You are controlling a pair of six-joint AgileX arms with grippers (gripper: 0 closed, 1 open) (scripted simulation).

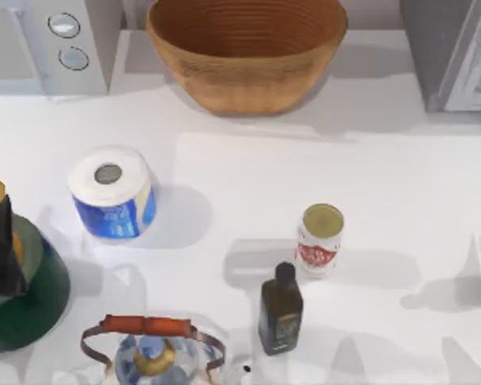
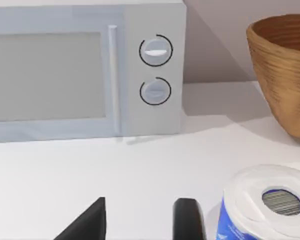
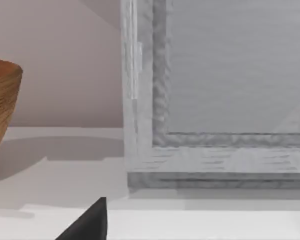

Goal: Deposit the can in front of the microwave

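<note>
White can (image 1: 319, 241) upright, gold lid up; left fingers (image 2: 189, 217) apart, empty.

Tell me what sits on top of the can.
The can stands upright beside the dark bottle with its dull gold lid bare; nothing rests on it. Whatever is inside stays hidden under that lid.

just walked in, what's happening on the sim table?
Nothing is held yet. The can stands upright mid-table beside the dark bottle, far from the microwave at the back left. The left gripper is open at the table's left edge, facing the microwave near the paper roll. The right gripper sits at the right edge.
</note>
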